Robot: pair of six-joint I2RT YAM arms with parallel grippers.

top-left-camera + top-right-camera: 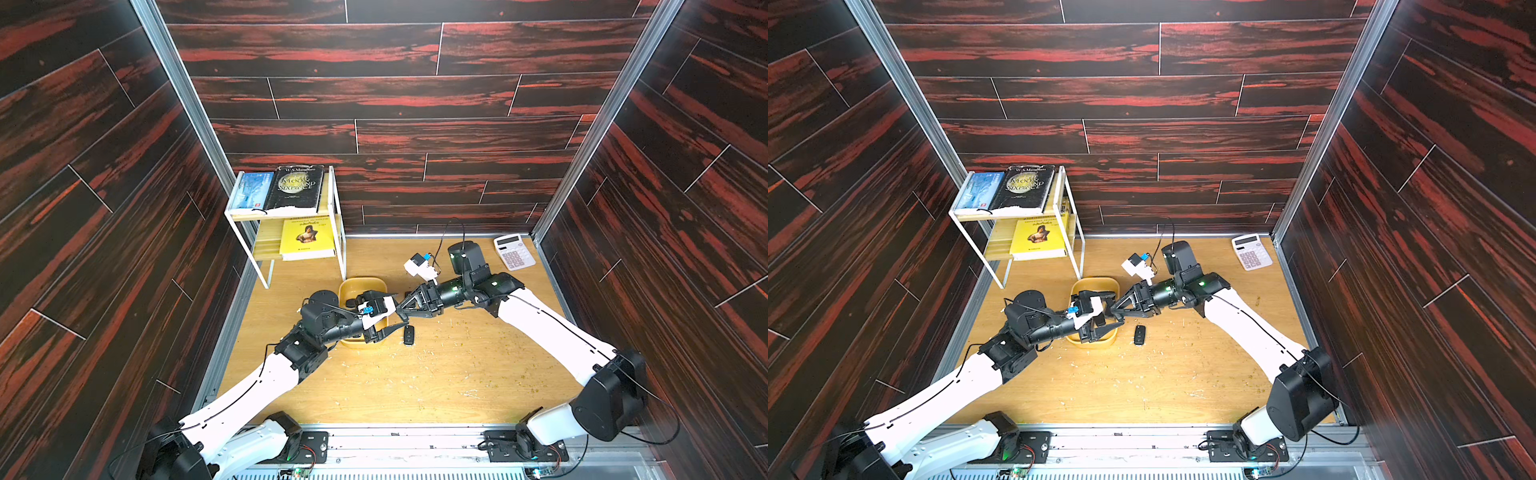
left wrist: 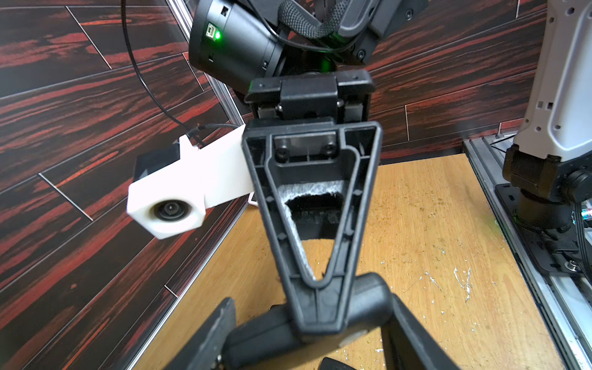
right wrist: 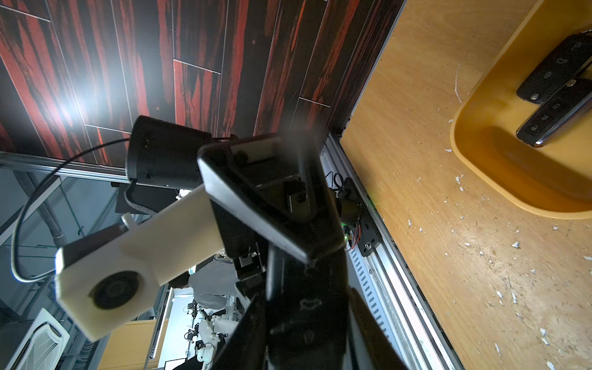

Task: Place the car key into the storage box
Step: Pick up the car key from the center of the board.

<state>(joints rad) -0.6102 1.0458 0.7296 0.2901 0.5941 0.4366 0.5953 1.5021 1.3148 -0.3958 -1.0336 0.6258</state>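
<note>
Storage box [image 1: 353,286] already has two key fobs [image 3: 554,67] lying inside; right gripper [image 1: 403,318], above the box's right rim, is clamped on a car key [image 3: 307,317] mid-air; left gripper [image 2: 312,323] jaws part-open, straddling that key, contact unclear; loose key fob [image 1: 409,335] on table just beside box; looks roughly half done.

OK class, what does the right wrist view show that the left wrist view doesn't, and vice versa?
Only the right wrist view: the yellow storage box with two key fobs inside, and the left wrist camera. Only the left wrist view: the right wrist camera and the right arm's base. Both: the wooden table and dark panelled walls.
</note>
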